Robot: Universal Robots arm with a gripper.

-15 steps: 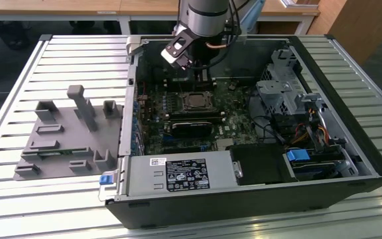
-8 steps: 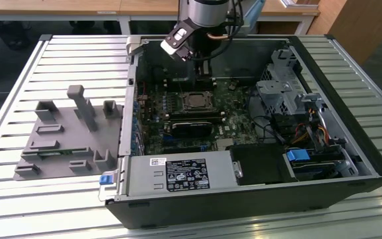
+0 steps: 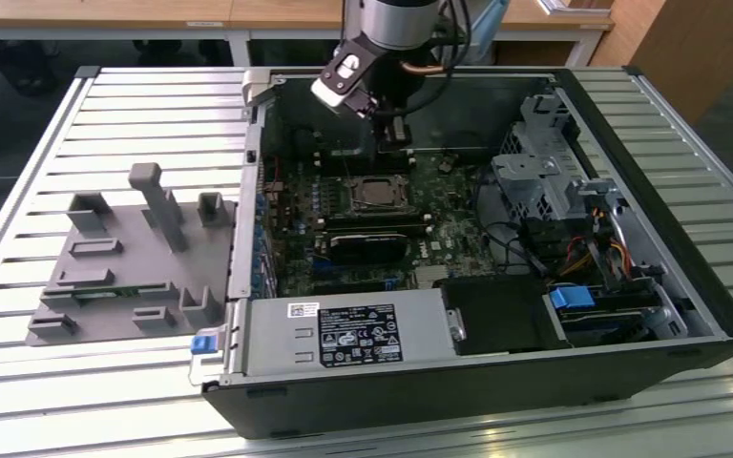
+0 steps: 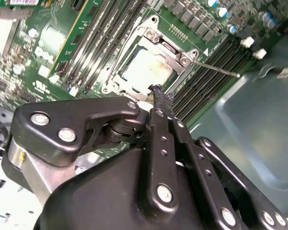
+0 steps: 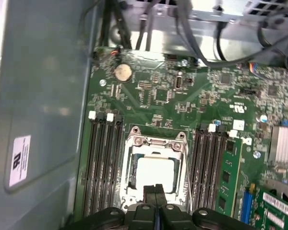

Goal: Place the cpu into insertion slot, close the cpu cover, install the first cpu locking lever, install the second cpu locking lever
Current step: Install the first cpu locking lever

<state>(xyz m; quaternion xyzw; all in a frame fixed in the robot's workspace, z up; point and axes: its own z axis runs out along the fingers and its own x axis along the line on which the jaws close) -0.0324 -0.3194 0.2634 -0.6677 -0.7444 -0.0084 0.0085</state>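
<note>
The cpu [image 5: 156, 173] shows its pale metal top in the insertion slot [image 5: 130, 176] on the green motherboard [image 5: 158, 96]. The cpu cover [image 5: 156, 141], a silvery frame, lies flat around the chip. A thin metal locking lever [image 4: 216, 68] sticks out sideways over the memory slots. My gripper [image 5: 155, 189] is shut with nothing between its fingers; its tips hover just above the socket's edge. In the second wrist view the gripper [image 4: 158, 91] sits at the frame's corner beside the cpu [image 4: 146, 69]. In the exterior view the gripper [image 3: 393, 135] hangs just behind the cpu [image 3: 376, 192].
Long black memory slots [image 5: 103, 163] flank the socket on both sides. The case's side wall [image 5: 38, 96] stands close by. A drive cage [image 3: 545, 181], cables [image 3: 596, 253] and a power supply [image 3: 341, 334] crowd the case. A grey fixture [image 3: 125, 258] lies on the slatted table.
</note>
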